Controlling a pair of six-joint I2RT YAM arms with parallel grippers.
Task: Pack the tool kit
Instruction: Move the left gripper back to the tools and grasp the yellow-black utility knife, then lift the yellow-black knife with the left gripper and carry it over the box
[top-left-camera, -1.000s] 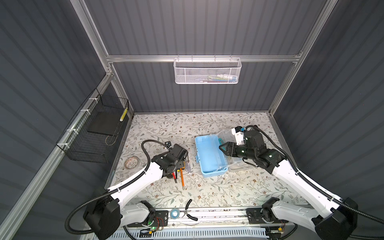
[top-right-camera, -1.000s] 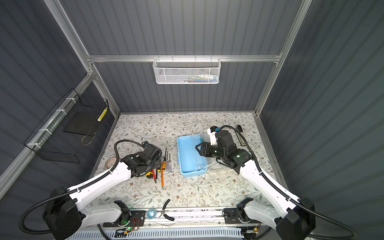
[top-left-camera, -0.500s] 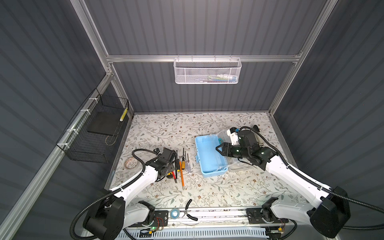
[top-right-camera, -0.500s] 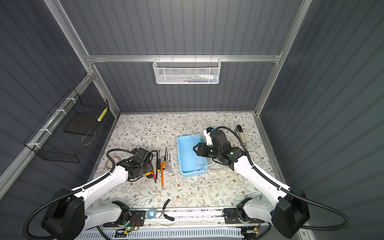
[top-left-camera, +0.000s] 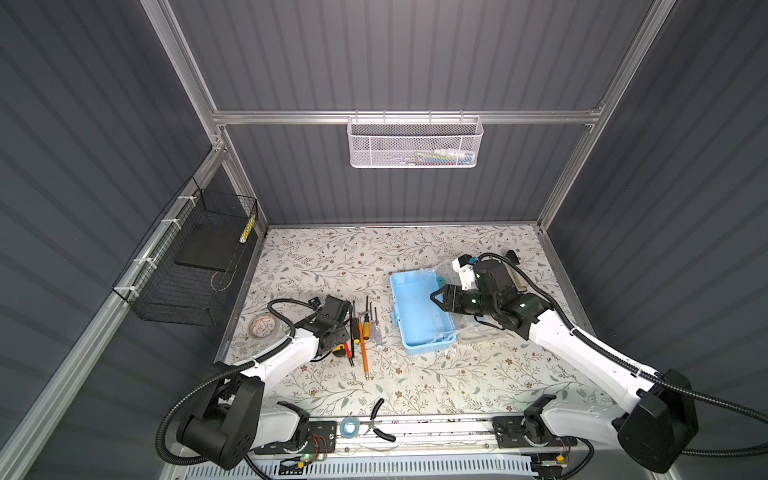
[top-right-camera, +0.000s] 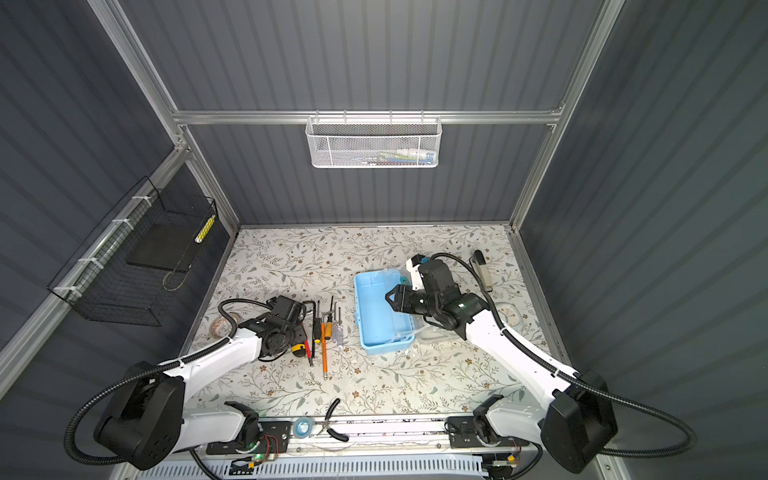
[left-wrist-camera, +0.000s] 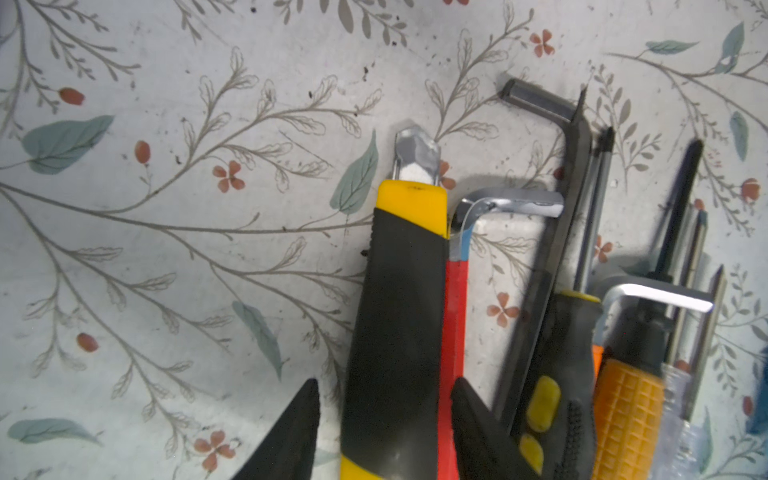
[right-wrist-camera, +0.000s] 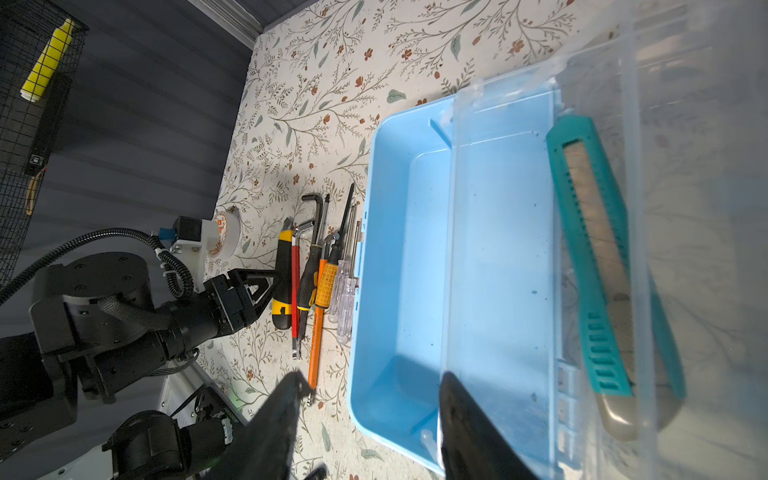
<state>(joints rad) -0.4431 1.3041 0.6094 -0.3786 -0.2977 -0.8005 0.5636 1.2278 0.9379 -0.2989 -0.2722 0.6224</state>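
Left end effector (left-wrist-camera: 384, 382) spread astride yellow-black knife (left-wrist-camera: 399, 311) on surface, left of blue case (right-wrist-camera: 407, 249). Risk: my finger snags red hex key (left-wrist-camera: 455, 299) touching knife and lifts both. Right end effector (right-wrist-camera: 372, 376) spread over case, empty.

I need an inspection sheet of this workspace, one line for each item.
Surface: floral table, dark specks.
Job's things: blue toolbox open, tray bare; teal knife seen through the clear lid; yellow-black knife, red hex key and screwdrivers beside the box.
Clutter: tape roll at the left edge; pliers on the front rail.
Grippers: left claw open astride the yellow-black knife; right claw open above the toolbox.
Cables: black hoses along both arms.
Surroundings: white mesh basket on the back wall; black wire basket on the left wall.
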